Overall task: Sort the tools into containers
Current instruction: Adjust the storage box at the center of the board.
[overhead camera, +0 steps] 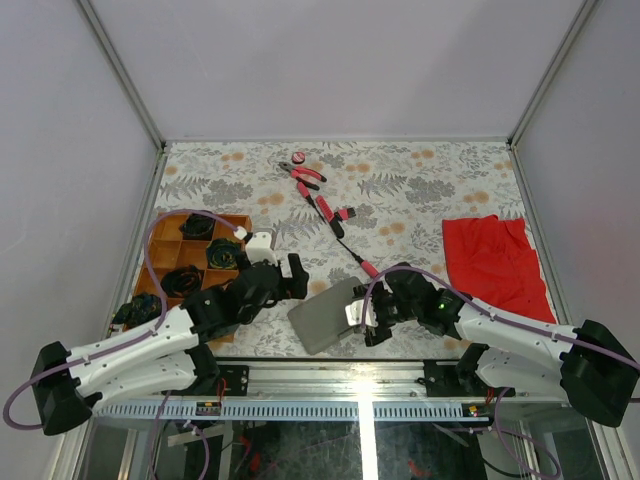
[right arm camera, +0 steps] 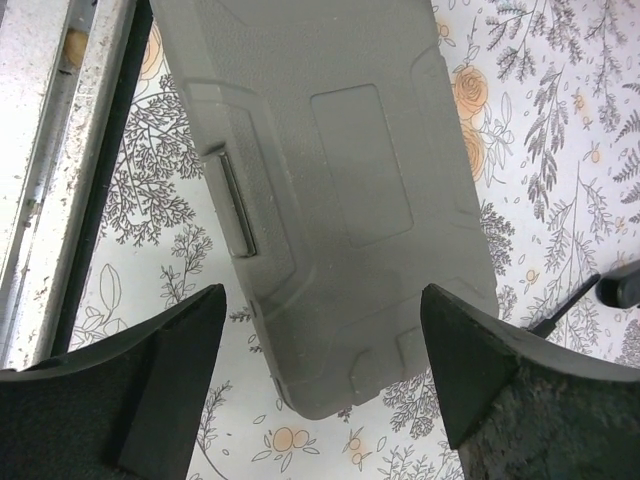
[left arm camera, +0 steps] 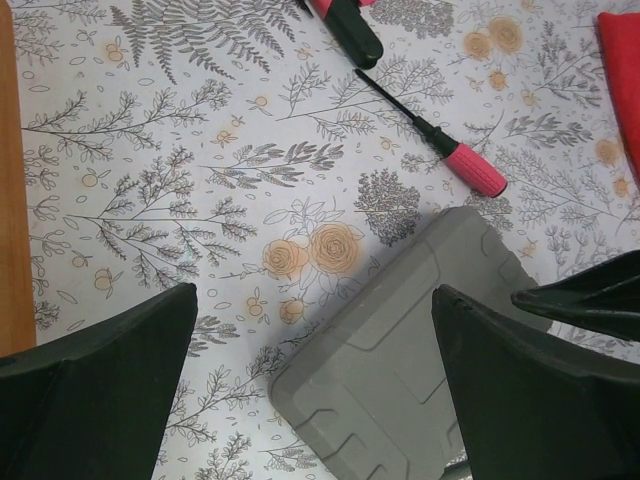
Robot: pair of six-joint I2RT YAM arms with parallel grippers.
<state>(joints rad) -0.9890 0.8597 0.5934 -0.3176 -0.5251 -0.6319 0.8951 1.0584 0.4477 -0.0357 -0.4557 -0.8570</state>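
Two containers are on the table. One is a flat grey plastic case [overhead camera: 322, 320], shut. The other is an orange-brown wooden tray [overhead camera: 163, 243] whose compartments hold dark items too small to identify.

There seem to be six loose tools:
- one pair of pink-handled pliers [overhead camera: 302, 173]
- one small round pink disc [overhead camera: 298, 156]
- two pink-handled screwdrivers [overhead camera: 356, 255]
- one black-and-pink handle [overhead camera: 325, 208]
- one short pink bit [overhead camera: 345, 213]

The case lies near the front edge between the two arms. Its long axis runs near-left to far-right, and its latch faces the front rail. The nearer screwdriver's handle points near-right, just beside the case's far corner.

The left gripper [left arm camera: 315, 330] gapes wide, holding nothing. The right gripper [right arm camera: 322, 310] is spread over the case's end, gripping nothing.

One red cloth [overhead camera: 495, 262] lies on the fern-and-rose printed tablecloth [overhead camera: 420, 190]. Pale walls enclose the table.
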